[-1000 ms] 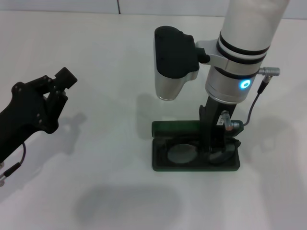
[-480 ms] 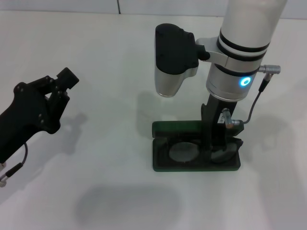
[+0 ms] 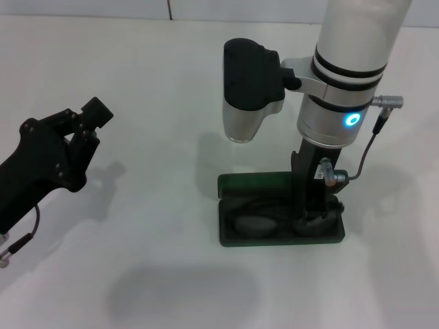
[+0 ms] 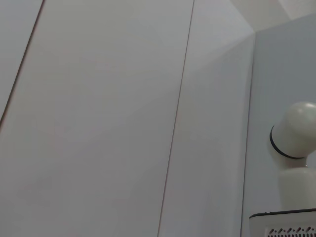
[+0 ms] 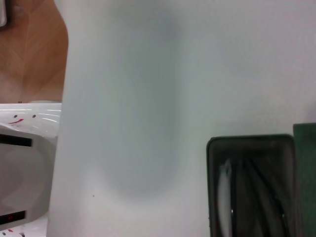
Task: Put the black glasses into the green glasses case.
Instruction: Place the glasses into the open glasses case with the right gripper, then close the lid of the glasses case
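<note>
The green glasses case (image 3: 230,236) lies open on the white table, its lid (image 3: 254,182) standing at the far side. The black glasses (image 3: 255,225) lie inside on the dark lining, one round lens showing. My right gripper (image 3: 312,214) reaches straight down into the right half of the case and is shut on the glasses there. The right wrist view shows the case's tray (image 5: 211,148), its green lid (image 5: 304,168), and the glasses' thin frame (image 5: 226,182) inside. My left gripper (image 3: 82,127) is parked above the table at the far left.
The white table (image 3: 158,82) spreads on all sides of the case. The right arm's wrist camera housing (image 3: 250,86) hangs above the case's far left. The left wrist view shows mostly pale wall panels (image 4: 98,123).
The right gripper has moved a little sideways in the case with the glasses. The lens that shone bright now looks dark and lies flatter. The left arm has not moved.
</note>
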Robot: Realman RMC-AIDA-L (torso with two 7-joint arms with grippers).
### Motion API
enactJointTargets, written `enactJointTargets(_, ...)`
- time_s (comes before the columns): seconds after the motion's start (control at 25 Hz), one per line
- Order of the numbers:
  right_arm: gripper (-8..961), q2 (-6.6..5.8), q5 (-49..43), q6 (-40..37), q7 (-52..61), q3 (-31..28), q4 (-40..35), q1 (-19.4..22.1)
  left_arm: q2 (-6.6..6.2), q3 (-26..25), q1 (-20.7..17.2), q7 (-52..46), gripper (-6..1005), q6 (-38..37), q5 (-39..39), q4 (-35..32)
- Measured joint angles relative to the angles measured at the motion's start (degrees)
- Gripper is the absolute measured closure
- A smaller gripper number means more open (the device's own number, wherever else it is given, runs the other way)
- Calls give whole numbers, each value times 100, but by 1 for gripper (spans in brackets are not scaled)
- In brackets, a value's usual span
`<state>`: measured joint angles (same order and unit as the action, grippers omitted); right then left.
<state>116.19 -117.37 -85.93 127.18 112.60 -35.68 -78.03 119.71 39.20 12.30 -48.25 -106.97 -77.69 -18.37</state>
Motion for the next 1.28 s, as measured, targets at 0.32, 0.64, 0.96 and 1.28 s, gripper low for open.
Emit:
enactJointTargets(0.32,854,0,-10,110,114,25,-36,-2,0,0,-9,0,968,0,0,0)
enactJointTargets(0.64,850,0,-141,80,331,-25,-614,136,-16,0,-28,-46,967,-6,11,-14)
enactJointTargets(0.96,824,-4,-742,-172,436,-1118,-2301,1227,-52,-41,128,-156,967,-27,37,-51)
enactJointTargets(1.28,808,-35,-682,-509,389,-2437,-4773,3482,-197,-32,563,-623,967,98,22,-62)
